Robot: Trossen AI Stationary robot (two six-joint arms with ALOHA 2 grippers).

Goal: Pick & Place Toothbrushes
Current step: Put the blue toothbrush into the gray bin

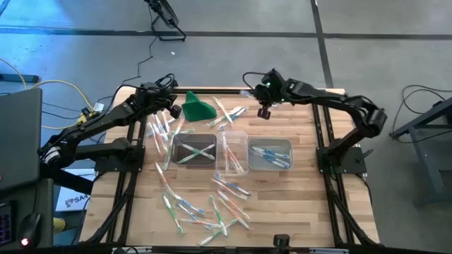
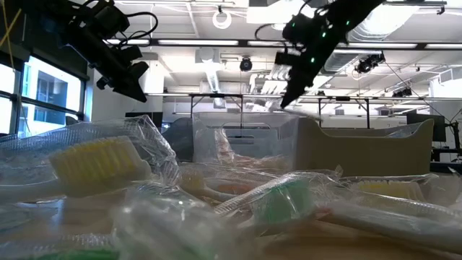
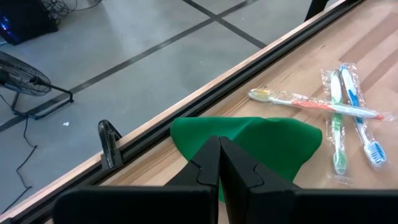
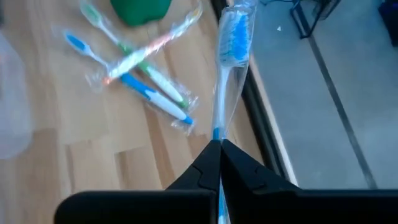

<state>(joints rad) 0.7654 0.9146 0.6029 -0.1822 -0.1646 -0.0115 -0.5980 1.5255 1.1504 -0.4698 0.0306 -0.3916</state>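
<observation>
Many wrapped toothbrushes lie loose on the wooden table, a big heap [image 1: 208, 204] near the front edge and a few [image 1: 227, 113] at the back beside a green cloth [image 1: 200, 109]. Three tubs stand in a row: the left one [image 1: 194, 149] holds green-white brushes, the middle one [image 1: 235, 152] holds red-white brushes, the right one [image 1: 270, 154] holds blue brushes. My right gripper [image 4: 219, 146] hangs above the table's far edge, shut on a blue toothbrush [image 4: 231, 56]. My left gripper [image 3: 219, 146] is shut above the green cloth [image 3: 261, 143], holding nothing. My right gripper pinches the blue toothbrush by its handle [image 4: 216, 132] between the two fingers, through the clear wrapper. The brush runs along the fingers and sticks out past their tips, bristle head [image 4: 235, 34] farthest out. It is lifted clear of the table.
A dark rail [image 3: 186, 118] runs along the table's far edge, with floor beyond it. Three crossed toothbrushes [image 4: 146, 71] lie on the wood below and ahead of the right gripper. Bare wood [image 1: 289, 204] shows at the front right.
</observation>
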